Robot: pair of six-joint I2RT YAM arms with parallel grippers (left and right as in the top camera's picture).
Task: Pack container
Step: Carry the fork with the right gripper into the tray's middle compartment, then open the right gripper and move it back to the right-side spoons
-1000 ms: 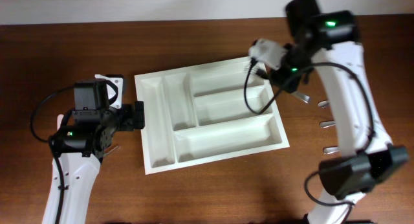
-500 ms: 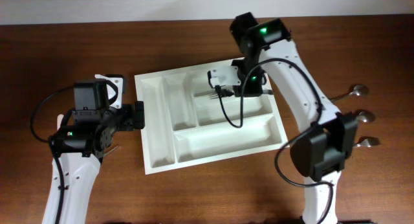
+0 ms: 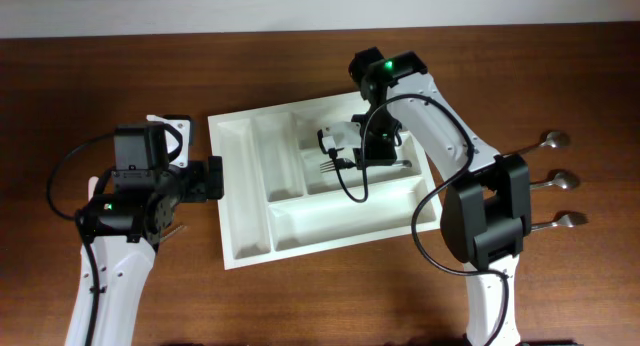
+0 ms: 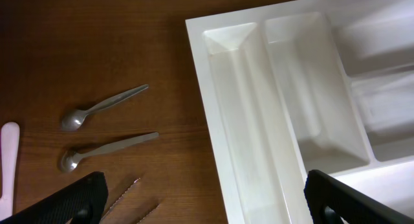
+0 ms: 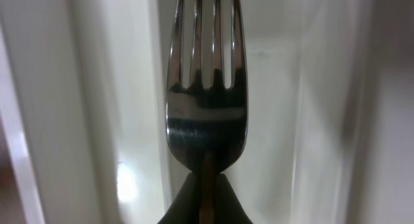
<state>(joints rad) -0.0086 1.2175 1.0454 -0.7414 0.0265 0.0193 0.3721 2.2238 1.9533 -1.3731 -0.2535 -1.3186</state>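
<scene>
The container [image 3: 340, 226] lies at the middle of the bench [image 3: 100, 76], slightly askew. The right fingers [image 5: 184, 210] are clamped on a fork [image 5: 207, 101], held over the middle one of the 3 wide compartments, tines toward the narrow ones. The left fingers [image 4: 71, 201] stand apart, empty, at the container's left edge, near 2 spoons [image 4: 103, 107] on the bench.

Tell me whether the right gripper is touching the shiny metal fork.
Touching. The right wrist view shows the neck of the shiny metal fork pinched in the right gripper.
</scene>
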